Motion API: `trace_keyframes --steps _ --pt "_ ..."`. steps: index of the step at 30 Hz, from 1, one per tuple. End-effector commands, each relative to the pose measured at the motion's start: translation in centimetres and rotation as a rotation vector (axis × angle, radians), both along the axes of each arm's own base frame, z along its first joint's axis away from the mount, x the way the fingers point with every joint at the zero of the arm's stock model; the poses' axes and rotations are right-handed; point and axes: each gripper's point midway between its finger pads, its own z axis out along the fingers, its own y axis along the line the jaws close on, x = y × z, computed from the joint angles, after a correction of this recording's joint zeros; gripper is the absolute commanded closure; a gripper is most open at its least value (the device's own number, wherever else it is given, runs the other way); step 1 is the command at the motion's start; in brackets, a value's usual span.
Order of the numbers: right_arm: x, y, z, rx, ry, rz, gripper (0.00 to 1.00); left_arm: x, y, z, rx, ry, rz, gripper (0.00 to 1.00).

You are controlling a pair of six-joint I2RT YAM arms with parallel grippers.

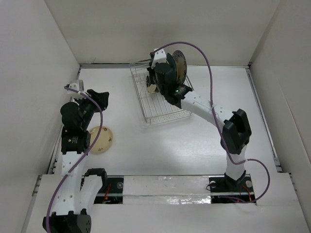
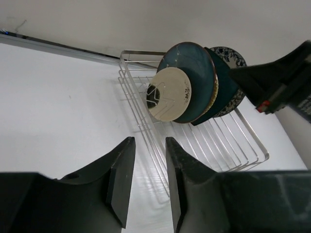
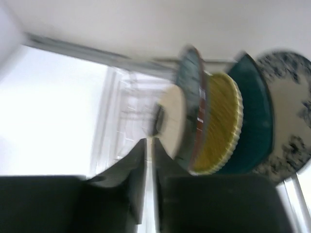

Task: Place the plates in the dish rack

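The silver wire dish rack (image 1: 163, 104) stands at the back centre; it also shows in the left wrist view (image 2: 204, 141). Several plates stand upright in it: a small cream plate (image 2: 170, 94), a round dark teal plate (image 2: 194, 77), a woven yellow plate (image 3: 221, 121), a square teal plate (image 3: 250, 111) and a blue-and-white plate (image 3: 291, 111). My right gripper (image 3: 149, 141) hovers over the rack beside the small cream plate, with its jaws almost together and nothing between them. A cream plate (image 1: 100, 139) lies flat on the table by my left arm. My left gripper (image 2: 148, 141) is open and empty, facing the rack.
The white table (image 1: 146, 145) is enclosed by white walls at the back and sides. My right arm (image 1: 204, 104) reaches diagonally across the rack's right side. The right wrist view is motion-blurred.
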Motion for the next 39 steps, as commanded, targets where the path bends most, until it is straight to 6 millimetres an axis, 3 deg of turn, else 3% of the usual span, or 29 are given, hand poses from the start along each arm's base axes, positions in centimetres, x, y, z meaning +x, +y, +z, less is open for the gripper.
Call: trace_keyframes --steps 1,2,3,4,5,6,10,12,13,14,15,16,18,19,20,23,24,27,34,38,39 --pt "-5.5 7.3 1.6 0.078 -0.022 0.348 0.99 -0.6 -0.2 2.8 0.004 -0.097 -0.012 0.73" --pt "-7.7 10.0 0.2 0.074 0.008 0.473 1.0 -0.8 -0.3 3.0 0.003 -0.107 -0.014 0.8" --pt "-8.7 11.3 -0.7 0.092 0.039 0.522 1.0 -1.0 -0.2 3.3 0.005 -0.117 -0.011 0.92" --pt "-9.6 12.4 -1.6 0.099 0.062 0.568 1.0 -1.1 -0.2 3.5 0.005 -0.129 -0.008 0.97" --pt "-11.8 14.4 -2.0 0.107 0.088 0.681 1.0 -1.5 -0.1 3.9 0.007 -0.145 -0.001 1.0" --pt "-12.4 15.5 -4.0 0.106 0.136 0.713 1.0 -1.6 0.2 4.1 0.008 -0.154 0.012 1.0" --pt "-15.6 18.6 -6.6 0.113 0.21 0.812 1.0 -2.5 0.5 5.3 0.012 -0.206 0.036 1.0" --pt "-17.0 19.8 -7.1 0.118 0.239 0.86 0.88 -3.0 0.6 5.8 0.014 -0.229 0.044 1.0" --pt "-17.6 20.6 -8.6 0.115 0.271 0.873 0.81 -3.0 0.6 5.9 0.014 -0.234 0.044 1.0" --pt "-17.7 20.8 -9.3 0.116 0.296 0.877 0.63 -3.1 0.7 6.0 0.017 -0.241 0.044 1.0" --pt "-17.9 21.1 -10.0 0.117 0.319 0.888 0.55 -3.1 0.6 6.0 0.017 -0.239 0.043 0.93" --pt "-17.8 21.5 -10.0 0.135 0.337 0.883 0.5 -3.1 0.6 5.9 0.018 -0.238 0.041 0.9" --pt "-17.9 22.0 -12.9 0.124 0.406 0.88 0.43 -3.0 0.5 5.9 0.02 -0.235 0.037 0.82" --pt "-17.8 22.5 -12.8 0.132 0.41 0.886 0.42 -3.0 0.5 5.9 0.019 -0.235 0.034 0.81" --pt "-17.9 22.7 -15.1 0.115 0.453 0.889 0.42 -3.0 0.4 5.8 0.021 -0.232 0.031 0.79" --pt "-18.2 23.5 -16.4 0.134 0.494 0.906 0.42 -3.0 0.4 5.7 0.021 -0.231 0.029 0.77" --pt "-18.2 23.7 -18.0 0.126 0.521 0.903 0.42 -3.0 0.4 5.8 0.023 -0.232 0.028 0.76" --pt "-18.5 23.8 -20.5 0.105 0.589 0.897 0.44 -3.0 0.4 5.8 0.023 -0.232 0.026 0.75" --pt "-20.1 24.9 -22.9 0.124 0.678 0.95 0.52 -3.0 0.3 5.8 0.023 -0.231 0.025 0.74" --pt "-20.8 25.2 -23.8 0.144 0.724 0.973 0.68 -3.1 0.4 5.9 0.023 -0.234 0.026 0.74" --pt "-20.9 25.3 -23.8 0.152 0.728 0.978 0.78 -3.2 0.4 6.0 0.023 -0.237 0.026 0.74"
